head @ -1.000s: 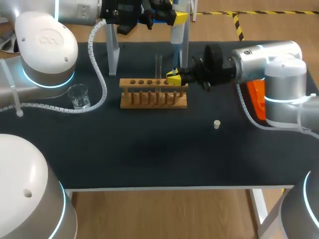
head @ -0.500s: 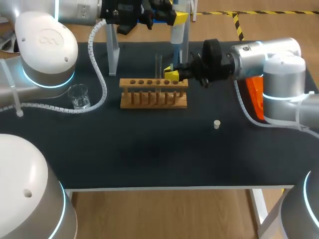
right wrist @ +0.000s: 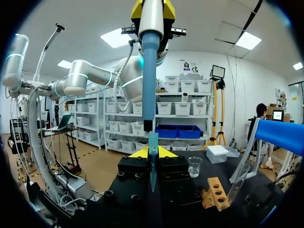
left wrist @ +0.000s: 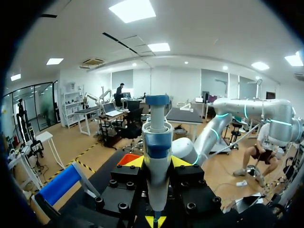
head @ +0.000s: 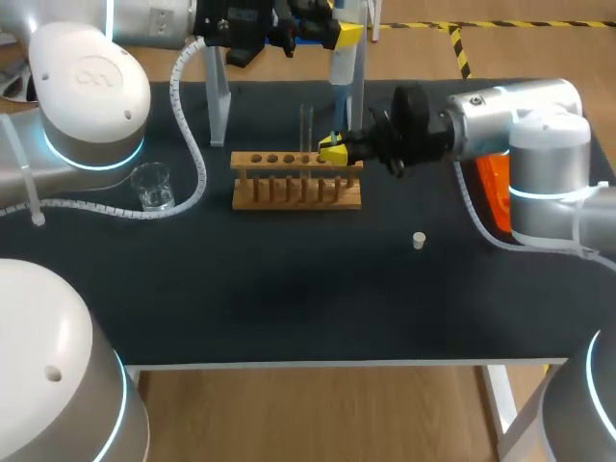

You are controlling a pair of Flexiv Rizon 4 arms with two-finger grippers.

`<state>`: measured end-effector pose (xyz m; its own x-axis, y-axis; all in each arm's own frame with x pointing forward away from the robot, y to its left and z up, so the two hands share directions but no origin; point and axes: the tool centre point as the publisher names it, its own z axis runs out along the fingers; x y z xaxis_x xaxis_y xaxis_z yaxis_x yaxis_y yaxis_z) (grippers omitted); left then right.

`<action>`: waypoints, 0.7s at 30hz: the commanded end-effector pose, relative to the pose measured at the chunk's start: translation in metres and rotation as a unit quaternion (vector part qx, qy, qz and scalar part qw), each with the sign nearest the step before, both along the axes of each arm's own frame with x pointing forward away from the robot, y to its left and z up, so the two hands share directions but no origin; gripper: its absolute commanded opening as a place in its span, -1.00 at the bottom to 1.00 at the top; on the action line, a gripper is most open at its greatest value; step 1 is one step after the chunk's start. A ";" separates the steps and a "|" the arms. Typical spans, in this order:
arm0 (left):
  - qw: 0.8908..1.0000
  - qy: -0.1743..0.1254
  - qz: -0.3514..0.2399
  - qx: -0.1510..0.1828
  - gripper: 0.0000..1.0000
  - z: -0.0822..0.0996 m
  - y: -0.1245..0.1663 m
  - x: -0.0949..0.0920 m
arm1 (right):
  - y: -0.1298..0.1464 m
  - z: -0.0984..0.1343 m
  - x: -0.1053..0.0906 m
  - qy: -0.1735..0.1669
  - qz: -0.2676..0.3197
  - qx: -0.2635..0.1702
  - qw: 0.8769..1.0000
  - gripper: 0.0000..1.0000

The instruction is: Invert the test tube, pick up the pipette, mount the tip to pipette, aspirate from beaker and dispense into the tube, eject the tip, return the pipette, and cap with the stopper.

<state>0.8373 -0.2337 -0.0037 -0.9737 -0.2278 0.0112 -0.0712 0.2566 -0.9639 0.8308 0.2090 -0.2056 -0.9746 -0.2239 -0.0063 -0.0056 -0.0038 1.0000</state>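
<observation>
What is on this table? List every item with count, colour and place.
rack: one, wooden, middle of the table towards the rear.
test tube: one, clear, upright in the rack.
beaker: one, clear glass, left of the rack.
stopper: one, white, on the table right of the rack.
orange box: one, partly hidden, table's right side.
stand: one, blue with grey-white legs, behind the rack.
pipette: one, blue and white, in the left tool.
pipette tip: one, blue, in the right tool.
table: one, black.
left tool: shut on the pipette.
right tool: shut on the pipette tip.
</observation>
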 end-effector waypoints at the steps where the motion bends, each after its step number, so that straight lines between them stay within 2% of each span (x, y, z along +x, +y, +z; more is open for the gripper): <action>1: 1.000 0.000 -0.001 0.001 -1.00 0.001 0.001 0.000 | 0.000 -0.004 0.001 0.000 0.001 0.003 1.000 -1.00; 7: 1.000 0.000 -0.001 0.001 -1.00 0.001 0.001 0.000 | 0.000 -0.001 0.003 -0.004 0.000 0.007 1.000 -1.00; 21: 1.000 0.000 -0.001 0.001 -1.00 0.001 0.001 0.000 | 0.000 0.022 0.003 -0.022 0.004 0.024 0.999 -1.00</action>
